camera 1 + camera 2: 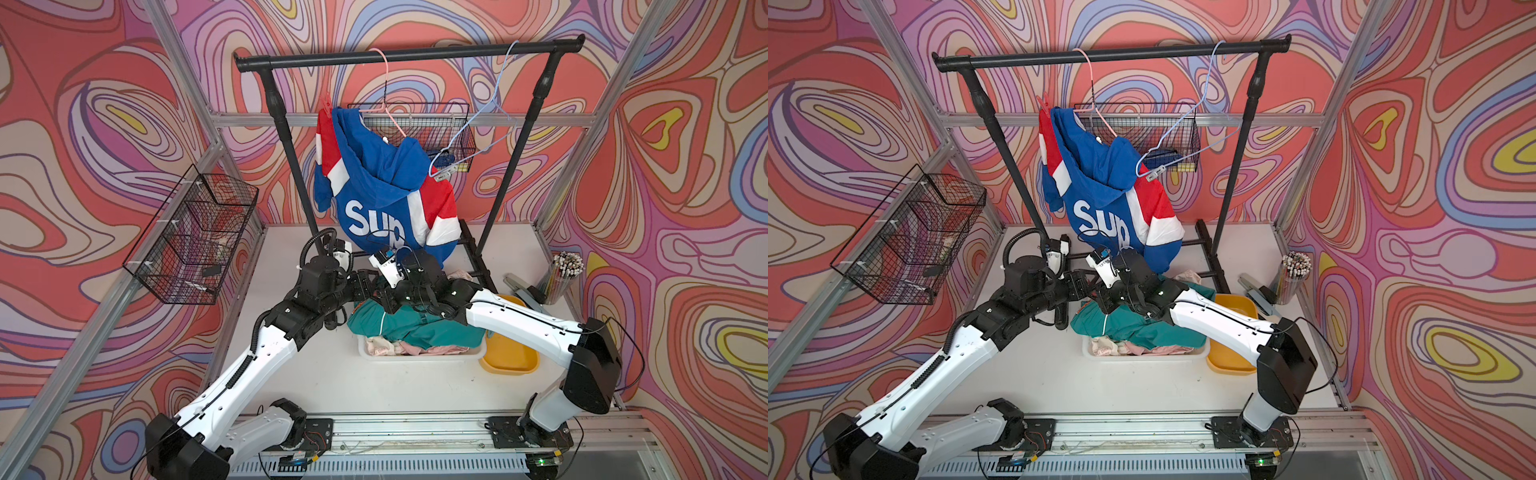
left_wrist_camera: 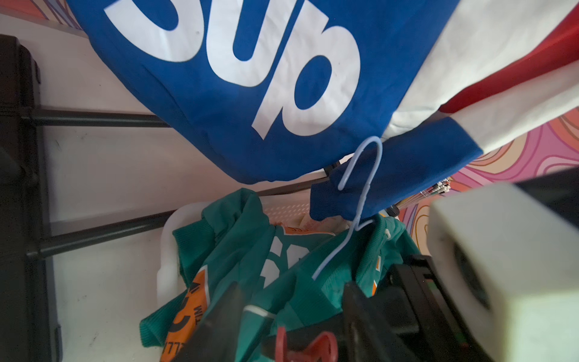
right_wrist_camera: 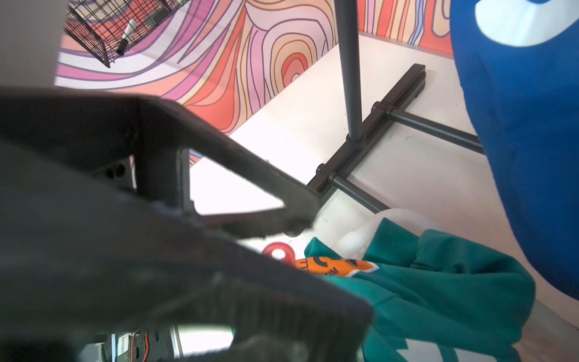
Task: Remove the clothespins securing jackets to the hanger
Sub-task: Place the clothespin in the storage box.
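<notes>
**Peg in the balance.** Over the white bin (image 1: 419, 357), where the pale pink jacket (image 1: 432, 349) and the teal jacket (image 1: 399, 326) lie heaped, the two arms meet. The left gripper (image 2: 293, 290) stands with fingers spread either side of a red clothespin (image 2: 319, 346). Of the right gripper (image 1: 388, 301) we judge that its fingers pinch the peg. If nothing keeps hold of it, we fear the peg drops into the teal folds in the bin and is lost.

A pale blue hanger (image 2: 360, 203) lying in the bin pokes its hook against the sleeve of the hooded jacket (image 1: 374, 195). An arm pulling back could, we judge, drag both.

Beyond the bin, that jacket hangs from a pink hanger (image 1: 386, 68), a coral clothespin (image 1: 326, 103) at its shoulder not yet removed. Farther from the bin, a grey clothespin (image 1: 444, 173) clips a bare blue hanger (image 1: 503, 72).
</notes>
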{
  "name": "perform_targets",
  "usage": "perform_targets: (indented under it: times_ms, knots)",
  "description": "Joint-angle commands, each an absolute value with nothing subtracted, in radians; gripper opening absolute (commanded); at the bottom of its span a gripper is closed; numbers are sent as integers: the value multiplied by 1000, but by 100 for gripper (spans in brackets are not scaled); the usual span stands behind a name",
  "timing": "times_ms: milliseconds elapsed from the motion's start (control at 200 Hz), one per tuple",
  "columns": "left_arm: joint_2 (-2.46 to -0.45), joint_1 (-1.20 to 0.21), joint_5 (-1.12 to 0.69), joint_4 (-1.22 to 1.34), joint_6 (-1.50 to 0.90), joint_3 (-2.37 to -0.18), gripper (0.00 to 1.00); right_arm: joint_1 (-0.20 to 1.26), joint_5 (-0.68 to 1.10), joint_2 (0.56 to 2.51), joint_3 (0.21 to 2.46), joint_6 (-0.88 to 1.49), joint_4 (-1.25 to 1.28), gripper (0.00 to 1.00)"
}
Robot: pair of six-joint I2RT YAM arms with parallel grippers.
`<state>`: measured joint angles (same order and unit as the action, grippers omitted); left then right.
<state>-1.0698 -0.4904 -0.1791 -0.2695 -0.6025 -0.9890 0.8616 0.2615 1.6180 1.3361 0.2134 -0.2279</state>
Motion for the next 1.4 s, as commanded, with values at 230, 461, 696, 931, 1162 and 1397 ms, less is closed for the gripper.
perform_targets:
  times_ms: [230,461,696,931,1162,1397]
  knots:
    - [-934,-412,-167,-401,-513,-1052,100,778,-8,1375,1172,346,-316,0]
    - [-913,-411,-211,-401,-454,-1006,100,509,-167,1069,884,610,-443,0]
    - [-923,-411,-234,-395,-416,-976,100,227,-143,921,636,783,-492,0]
    - [-946,-406,-236,-384,-387,-944,100,66,-94,970,523,845,-413,0]
    - [-950,-394,-235,-376,-376,-917,100,53,-100,1019,517,868,-369,38]
    - [-946,-388,-226,-373,-366,-894,100,106,-229,895,649,756,-438,47]
